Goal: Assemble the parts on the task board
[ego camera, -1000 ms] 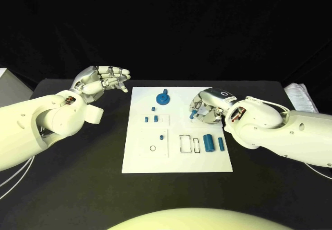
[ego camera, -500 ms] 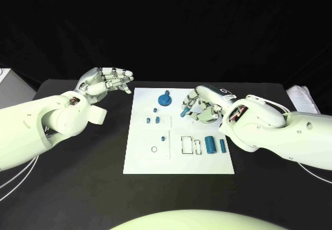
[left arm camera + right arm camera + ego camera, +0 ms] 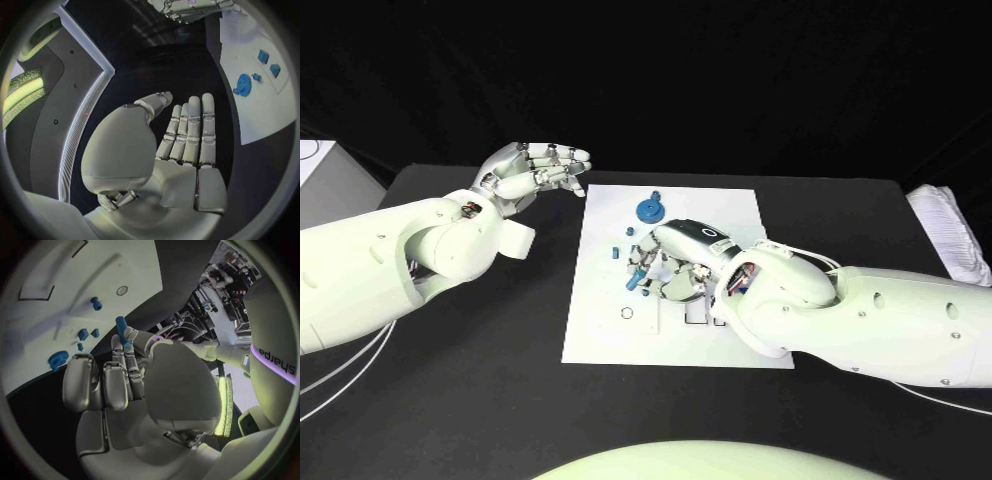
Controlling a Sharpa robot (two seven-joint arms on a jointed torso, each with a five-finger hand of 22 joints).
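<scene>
While the black table (image 3: 473,400) spreads out dark and bare-looking under the lamps, the white task board (image 3: 678,345) lies at its middle, a plain pale plate with thin outlined recesses drawn on it. Behind the table the room falls away into blackness.

Over the middle of the task board hangs the right hand (image 3: 678,262), palm down, its fingers curled and pinching a small blue cylinder (image 3: 635,283) that points down toward the board. The right wrist view shows the same blue cylinder (image 3: 121,326) clamped upright between fingertips above the board's surface.

On the far part of the task board, beyond the right hand, sits a round blue gear-like part (image 3: 648,209), with a smaller blue piece (image 3: 652,193) just past it. Close beside the right hand, on the side toward the left arm, two small blue blocks (image 3: 610,250) rest on the board. Nearer the robot, an oval ring outline (image 3: 627,312) marks the board.

Off the task board's far corner on the left-arm side, the left hand (image 3: 538,170) hovers above the table, holding nothing; the left wrist view shows its fingers (image 3: 189,131) straight, side by side, palm bare. At the table's edges, well apart from the task board, stand a white box (image 3: 326,170) on one side and a pale ribbed bundle (image 3: 956,232) on the other.
</scene>
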